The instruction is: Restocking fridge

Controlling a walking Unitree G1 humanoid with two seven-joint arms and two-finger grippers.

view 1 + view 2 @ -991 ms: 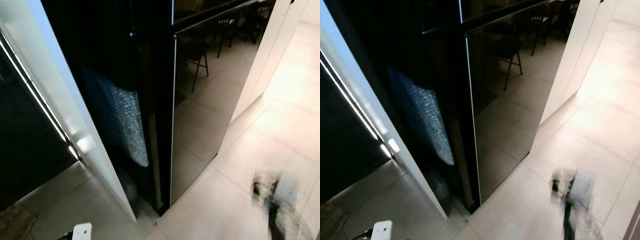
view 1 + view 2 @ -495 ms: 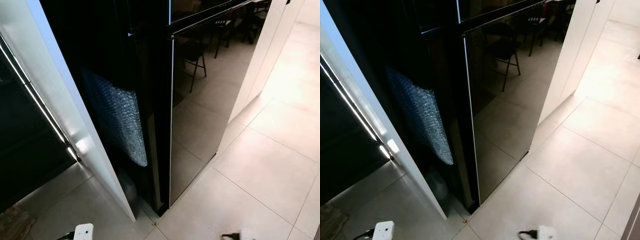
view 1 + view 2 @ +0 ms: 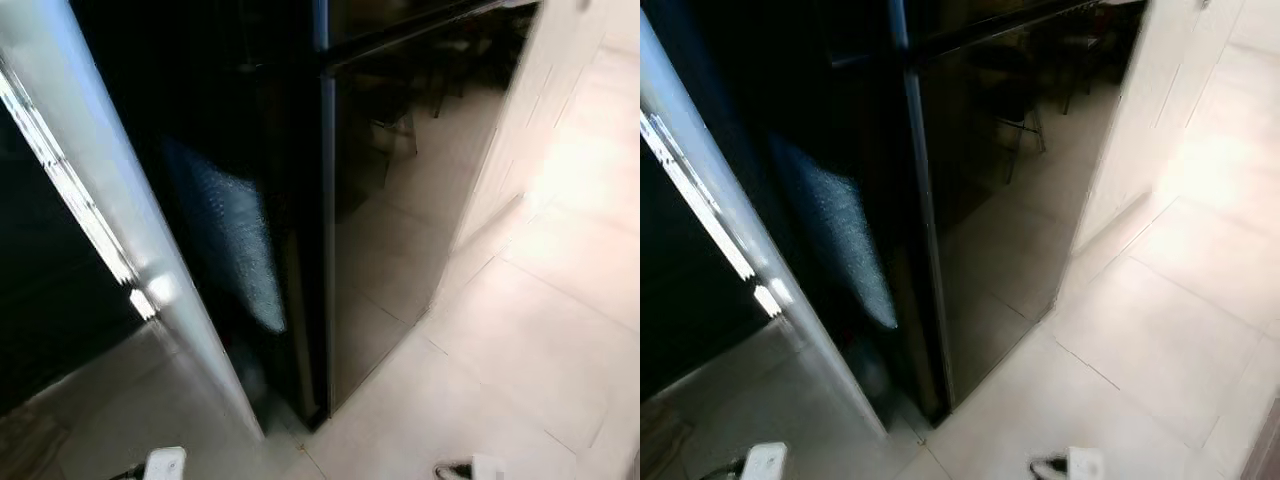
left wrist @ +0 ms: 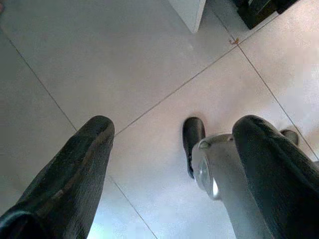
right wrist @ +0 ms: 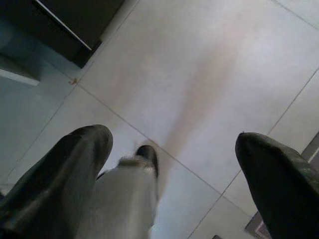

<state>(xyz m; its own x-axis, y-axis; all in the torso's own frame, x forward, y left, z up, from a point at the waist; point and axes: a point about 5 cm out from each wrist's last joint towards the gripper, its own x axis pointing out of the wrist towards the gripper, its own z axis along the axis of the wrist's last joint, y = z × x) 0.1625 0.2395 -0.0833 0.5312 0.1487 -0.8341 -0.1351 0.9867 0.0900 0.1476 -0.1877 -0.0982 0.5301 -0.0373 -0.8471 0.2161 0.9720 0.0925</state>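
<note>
Fridge point(image 3: 400, 200): one tall black appliance, glossy front closed, standing on the floor straight ahead; its door mirrors a chair and pale tiles.
Bubble wrap point(image 3: 235, 245): one sheet stuck to the fridge's dark side panel, low down.
White panel point(image 3: 130, 230): one tall white upright just to the left of the fridge, with one bright light strip point(image 3: 60, 180) running along it.
White wall point(image 3: 520, 130): one, just beside the fridge on the right.
Floor point(image 3: 520, 350): large pale tiles with thin grout lines.
Left gripper point(image 4: 174, 149): hangs low over the floor, two black fingers point(image 4: 75, 169) spread wide, nothing between them.
Right gripper point(image 5: 172, 159): also down near the floor, two black fingers point(image 5: 70, 164) spread wide and empty.
Robot feet: one dark shoe tip point(image 4: 193, 134) shows on the tiles between the left gripper's fingers, one point(image 5: 148, 154) between the right gripper's.
Sharpness: both head views are blurred.
</note>
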